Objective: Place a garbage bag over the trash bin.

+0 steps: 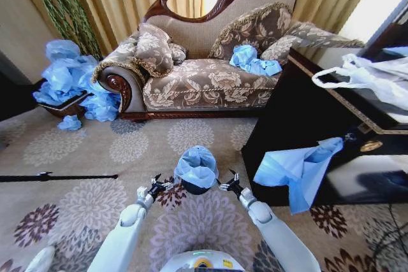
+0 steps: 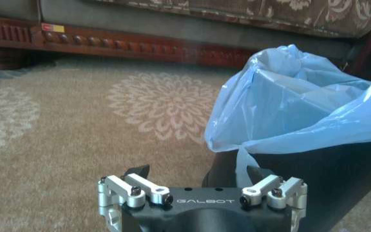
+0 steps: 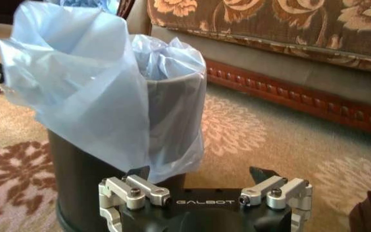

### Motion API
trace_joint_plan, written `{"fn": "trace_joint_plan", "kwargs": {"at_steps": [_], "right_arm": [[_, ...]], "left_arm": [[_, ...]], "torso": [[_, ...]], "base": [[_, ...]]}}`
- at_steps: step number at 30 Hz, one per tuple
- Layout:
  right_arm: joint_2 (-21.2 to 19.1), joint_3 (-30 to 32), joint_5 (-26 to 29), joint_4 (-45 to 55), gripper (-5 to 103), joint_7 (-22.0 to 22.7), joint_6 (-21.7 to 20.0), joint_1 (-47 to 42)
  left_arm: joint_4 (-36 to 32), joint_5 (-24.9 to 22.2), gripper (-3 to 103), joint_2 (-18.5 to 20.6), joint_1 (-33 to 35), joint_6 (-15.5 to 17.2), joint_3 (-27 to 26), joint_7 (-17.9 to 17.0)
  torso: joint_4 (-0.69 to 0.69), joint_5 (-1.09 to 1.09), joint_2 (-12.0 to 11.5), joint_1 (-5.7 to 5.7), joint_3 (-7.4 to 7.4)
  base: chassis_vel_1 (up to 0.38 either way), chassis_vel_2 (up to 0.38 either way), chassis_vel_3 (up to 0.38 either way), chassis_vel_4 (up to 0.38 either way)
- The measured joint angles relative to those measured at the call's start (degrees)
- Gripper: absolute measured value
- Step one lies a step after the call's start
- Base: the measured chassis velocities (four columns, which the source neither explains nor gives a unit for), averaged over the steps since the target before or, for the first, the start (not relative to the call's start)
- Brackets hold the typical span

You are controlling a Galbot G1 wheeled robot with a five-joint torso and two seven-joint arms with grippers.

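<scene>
The small black trash bin stands on the carpet just in front of me. The light blue garbage bag sits in its mouth, with the rim folded down over the upper wall all round. My left gripper hangs open close beside the bin's left side. My right gripper is open just off its right side. In the left wrist view the bag drapes over the bin, and a strip of hem hangs beside the open left gripper. In the right wrist view the bag covers the upper bin, ahead of the open right gripper.
A carved sofa stands behind the bin with blue bags on its seat. More blue bags are piled at the left. A dark cabinet at the right carries a hanging blue bag and a white handled bag. A black rod lies on the carpet.
</scene>
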Motion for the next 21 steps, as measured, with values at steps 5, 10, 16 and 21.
{"fn": "trace_joint_plan", "kwargs": {"at_steps": [5,10,16,21], "right_arm": [[-0.8,1.8,1.9,3.9,100,0.1,-0.6,-4.1],[-1.5,4.1,3.2,7.9,100,0.4,-1.4,-8.5],[-1.0,8.4,5.7,15.6,100,1.9,-2.4,-15.9],[-0.8,8.5,12.6,23.9,100,4.1,-6.5,-18.8]], "left_arm": [[-3.2,-2.0,100,0.6,3.0,-0.1,-0.7,0.0],[-6.2,-3.3,100,1.2,4.9,-0.1,-0.9,0.0],[-9.7,-4.2,100,2.0,7.0,0.2,-1.6,0.0],[-13.0,-4.2,100,1.9,8.5,0.3,-2.1,-0.2]], "torso": [[0.00,0.00,0.0,0.00,0.00],[-0.01,0.00,0.0,0.00,-0.01],[0.00,0.01,0.0,0.00,0.00],[0.00,-0.01,0.0,0.00,0.00]], "base": [[0.000,0.000,0.000,0.000],[0.000,0.000,0.000,0.000],[0.000,0.000,0.000,0.000],[0.000,0.000,0.000,0.000]]}}
